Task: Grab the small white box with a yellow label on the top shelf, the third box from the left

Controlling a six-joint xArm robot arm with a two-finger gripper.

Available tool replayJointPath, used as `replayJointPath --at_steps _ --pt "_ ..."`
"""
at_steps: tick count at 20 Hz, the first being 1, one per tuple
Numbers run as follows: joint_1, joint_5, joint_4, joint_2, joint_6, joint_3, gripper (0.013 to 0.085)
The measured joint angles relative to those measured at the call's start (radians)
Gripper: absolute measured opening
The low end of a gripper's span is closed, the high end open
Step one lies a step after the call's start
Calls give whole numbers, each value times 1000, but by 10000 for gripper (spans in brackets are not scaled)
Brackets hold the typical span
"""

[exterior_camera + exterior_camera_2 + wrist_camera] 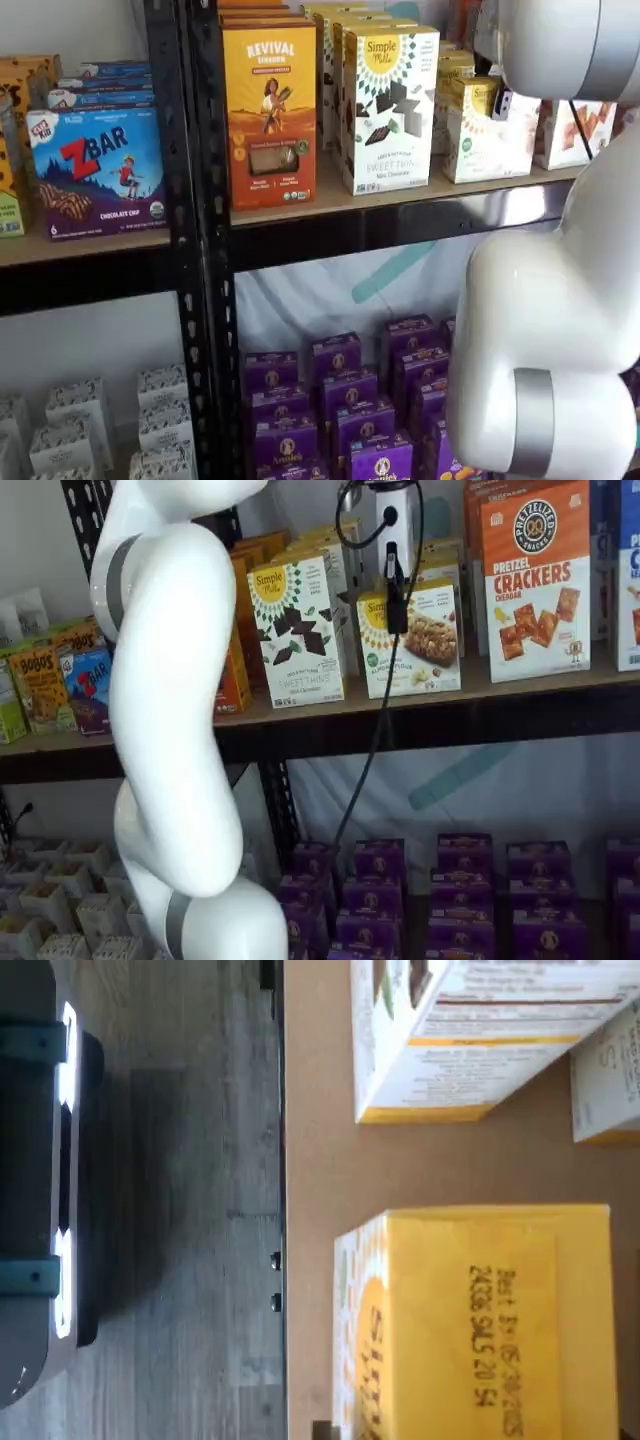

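The small white box (412, 640) with a yellow sunburst label stands on the top shelf (420, 705), a tan board on a black beam. It also shows in a shelf view (487, 132), partly behind my arm. In the wrist view I see its yellow top flap (490, 1320) with a printed date, near the board's front edge. My gripper (396, 590) hangs in front of the box's upper left part, white body above, black fingers seen as one dark strip with a cable beside. I cannot tell whether it is open or shut.
A taller white box with chocolate squares (298, 630) stands left of the small box, an orange-and-white cracker box (535, 580) to its right. An orange box (270, 100) is further left. Purple boxes (470, 880) fill the lower shelf. My white arm (170, 730) stands in front.
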Motion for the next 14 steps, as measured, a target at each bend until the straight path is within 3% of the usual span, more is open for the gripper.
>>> replayJointPath --at_steps 11,14 --pt "-13 6 -2 -31 -12 24 530" --pt "-24 -18 25 -47 -20 48 530"
